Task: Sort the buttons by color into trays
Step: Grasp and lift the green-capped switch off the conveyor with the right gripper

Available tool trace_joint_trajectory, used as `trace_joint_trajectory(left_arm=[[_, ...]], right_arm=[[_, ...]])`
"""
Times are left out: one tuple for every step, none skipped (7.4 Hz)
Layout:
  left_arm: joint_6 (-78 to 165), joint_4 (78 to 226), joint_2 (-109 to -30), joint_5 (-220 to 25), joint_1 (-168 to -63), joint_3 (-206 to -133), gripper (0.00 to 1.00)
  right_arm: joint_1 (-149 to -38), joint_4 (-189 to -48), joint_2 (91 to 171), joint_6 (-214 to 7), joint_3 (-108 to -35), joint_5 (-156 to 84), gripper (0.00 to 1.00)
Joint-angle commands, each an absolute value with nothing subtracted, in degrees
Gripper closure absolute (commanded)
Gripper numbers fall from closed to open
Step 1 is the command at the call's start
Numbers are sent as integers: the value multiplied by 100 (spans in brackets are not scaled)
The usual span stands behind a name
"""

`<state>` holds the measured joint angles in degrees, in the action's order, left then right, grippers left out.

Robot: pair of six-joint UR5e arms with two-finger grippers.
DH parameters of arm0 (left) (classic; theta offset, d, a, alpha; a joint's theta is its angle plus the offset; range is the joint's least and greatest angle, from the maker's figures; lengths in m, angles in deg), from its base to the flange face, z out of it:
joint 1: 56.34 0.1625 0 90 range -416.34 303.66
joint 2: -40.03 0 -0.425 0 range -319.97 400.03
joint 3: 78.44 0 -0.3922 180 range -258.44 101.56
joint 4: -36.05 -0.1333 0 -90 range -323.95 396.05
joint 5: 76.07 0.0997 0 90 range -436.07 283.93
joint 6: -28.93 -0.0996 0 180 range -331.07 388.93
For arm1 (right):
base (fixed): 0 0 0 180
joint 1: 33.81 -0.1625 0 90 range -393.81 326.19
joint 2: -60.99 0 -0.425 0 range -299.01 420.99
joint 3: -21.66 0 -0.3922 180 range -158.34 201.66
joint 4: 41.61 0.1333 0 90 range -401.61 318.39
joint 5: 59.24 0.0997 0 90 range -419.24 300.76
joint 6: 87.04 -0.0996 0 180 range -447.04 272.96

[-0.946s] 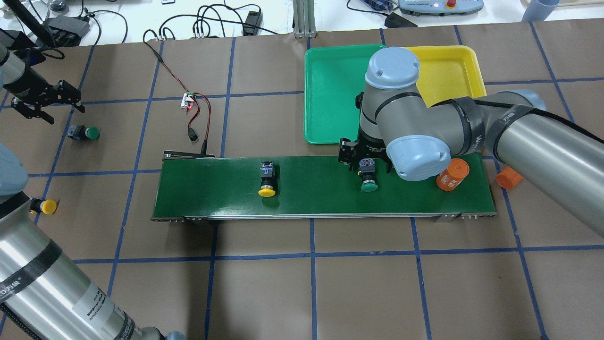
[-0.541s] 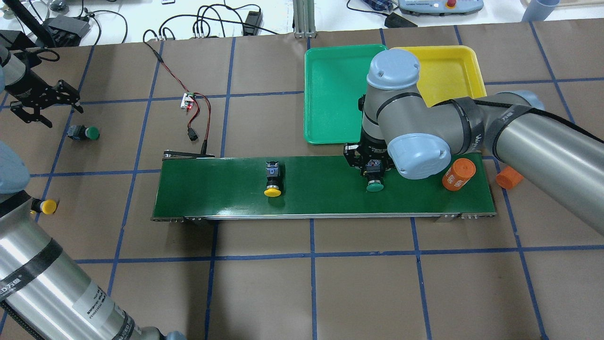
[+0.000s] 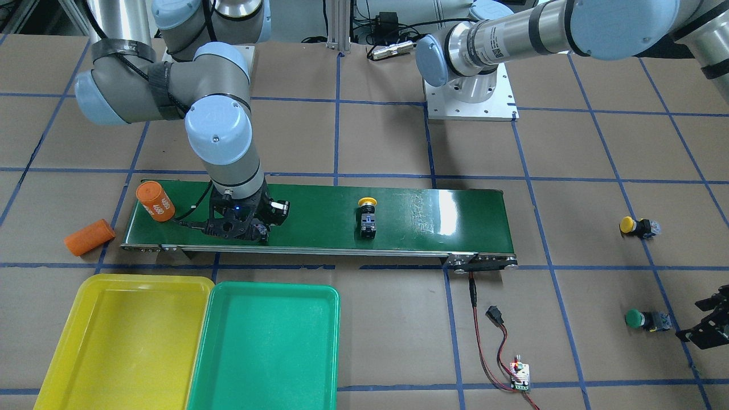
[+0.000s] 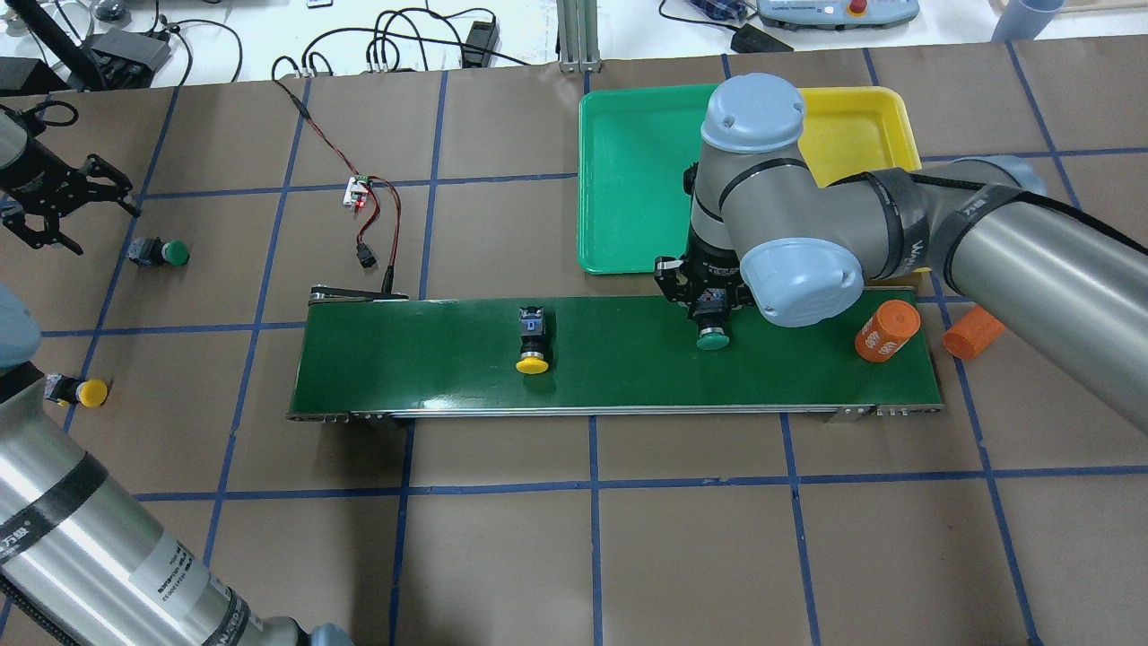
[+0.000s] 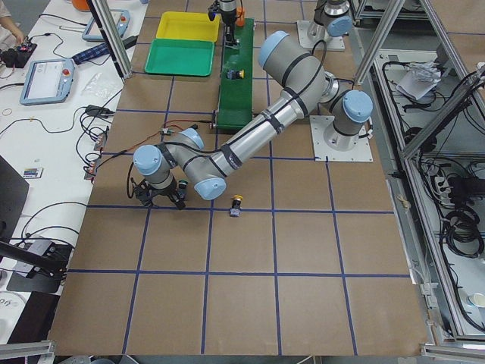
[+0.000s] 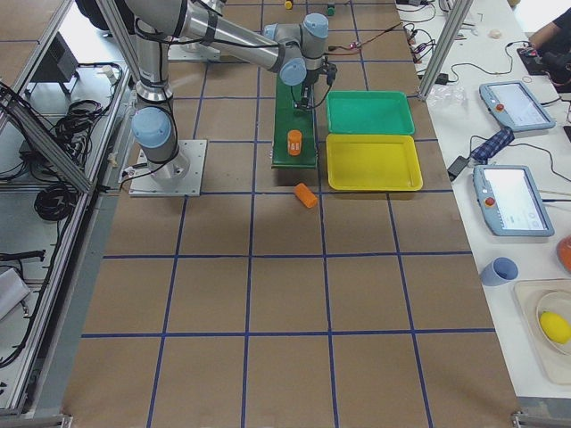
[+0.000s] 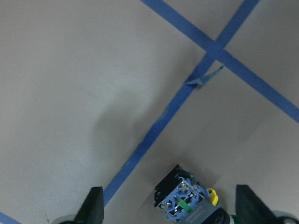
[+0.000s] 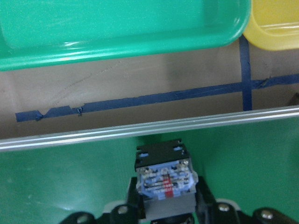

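My right gripper is shut on a green-capped button over the far edge of the conveyor belt, just in front of the green tray. The right wrist view shows its grey body pinched between the fingers. The yellow tray sits beside the green one. A yellow-capped button lies on the belt. My left gripper is open beside a second green button on the table. In the left wrist view this button lies between the fingers. Another yellow button lies nearer the left arm.
The dark-green conveyor belt crosses the middle of the table. One orange cylinder stands on its right end, and another lies on the table just past it. A small circuit board with red-black wires lies behind the belt's left end.
My right gripper has closed on the green button and drawn it toward the belt's far edge. The yellow button and orange cylinder rode the belt rightward. My left gripper shifted left.
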<state>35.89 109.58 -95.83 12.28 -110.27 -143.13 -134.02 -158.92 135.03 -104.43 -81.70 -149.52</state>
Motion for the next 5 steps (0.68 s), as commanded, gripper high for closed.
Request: trace_joint_trajectory(left_arm=[[4596,10708,-9655,1218,-11013,-14313,0],[4668,10393,-9699,1218,-11013,-14408,0],[4851,10346,-9717,1218,-11013,-14409,0],[4975,10329,-9691,1218,-11013,-14409,0],[5350,10398,-9708,1226,-11013,-14444,0]], right_arm=[[-13392,-15938,13194,-10418,-7366,-15186,100],[-13392,-15965,12896,-10409,-7031,-15188,100],[-13375,-16121,12562,-10383,-6749,-15197,100],[-13305,-16367,12315,-10365,-6572,-15188,100],[-13235,-16500,12086,-10365,-6544,-15197,100]])
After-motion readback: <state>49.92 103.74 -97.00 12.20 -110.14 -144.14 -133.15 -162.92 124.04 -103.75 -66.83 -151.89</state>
